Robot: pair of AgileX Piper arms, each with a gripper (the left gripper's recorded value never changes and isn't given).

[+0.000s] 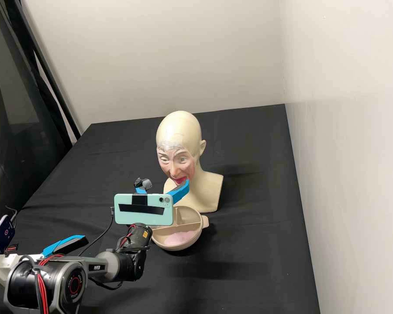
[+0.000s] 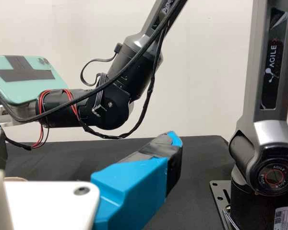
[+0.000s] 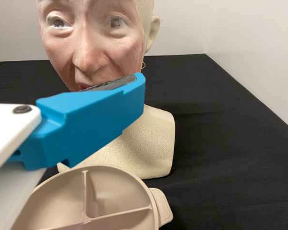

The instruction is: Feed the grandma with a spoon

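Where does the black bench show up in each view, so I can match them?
High view: the bench spans the middle and lower picture, under the mannequin head.
Left wrist view: the bench lies beneath the mint phone on the right arm.
Right wrist view: the bench runs around the mannequin head, back to the wall.
Shared: the mannequin head links high and right wrist; the mint phone, high and left wrist.

Open bench (image 1: 257,183) runs wide between the mannequin head (image 1: 181,148) and the side wall (image 1: 349,174), and also behind the head to the back wall. In front the way is tight. The divided bowl (image 1: 195,229) sits just beside the bust, and the right gripper (image 1: 172,192) hangs above it at the mouth. Its arm and mounted phone (image 1: 144,209) block the near-left approach. The left gripper (image 1: 65,243) lies low at the near-left corner, well apart from the bowl.
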